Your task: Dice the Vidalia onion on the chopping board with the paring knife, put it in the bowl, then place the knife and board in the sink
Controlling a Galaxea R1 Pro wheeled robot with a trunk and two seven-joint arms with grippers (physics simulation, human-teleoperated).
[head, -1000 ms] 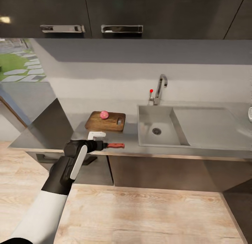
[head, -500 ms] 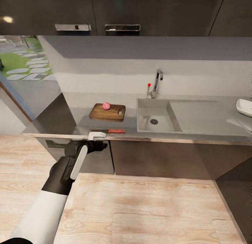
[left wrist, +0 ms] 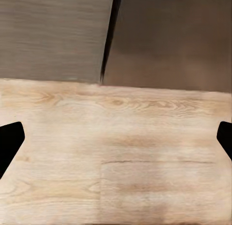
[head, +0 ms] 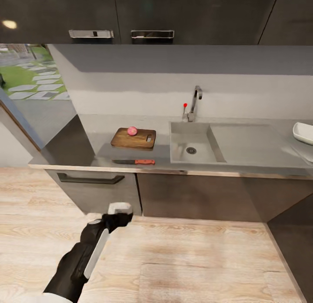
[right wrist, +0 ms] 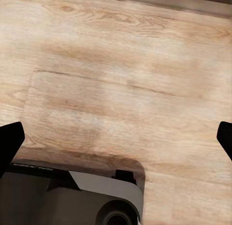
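Left gripper [head: 118, 208], head view: low in the lower left of the frame, at the end of the black-and-white forearm, hanging over the wood floor [head: 195, 259] in front of the cabinets, well below the counter edge. In the left wrist view [left wrist: 116, 138] its two dark fingertips [left wrist: 9, 142] sit at opposite edges of the frame, spread wide, with nothing between them but floor planks and, toward the top, the dark cabinet fronts [left wrist: 164, 36]. Right gripper in the right wrist view [right wrist: 116, 138]: fingertips likewise at the far edges, wide apart and empty, over floor planks, with part of the robot's grey base [right wrist: 72, 201] at the bottom of the frame. Outward from the left gripper, head view: grey cabinet with a bar handle [head: 90, 179] directly above it, then the countertop [head: 69, 151] across the middle of the frame. Paring knife [head: 134, 162] lies flat near the counter's front edge, red handle toward the right, blade pointing left. Just behind it, apart from it, the chopping board [head: 134, 139] lies flat, slot handle at its right end. Vidalia onion [head: 132, 131] sits on the board near its back edge, whole. Sink [head: 204, 155] to the right of the board, at frame centre, basin with round drain, drainboard beyond, tap [head: 194, 104] with red knob at the back. Bowl [head: 303, 133] at the right edge of the frame, partly cut off, on the counter past the drainboard. Dark upper cabinets [head: 174, 16] along the top.
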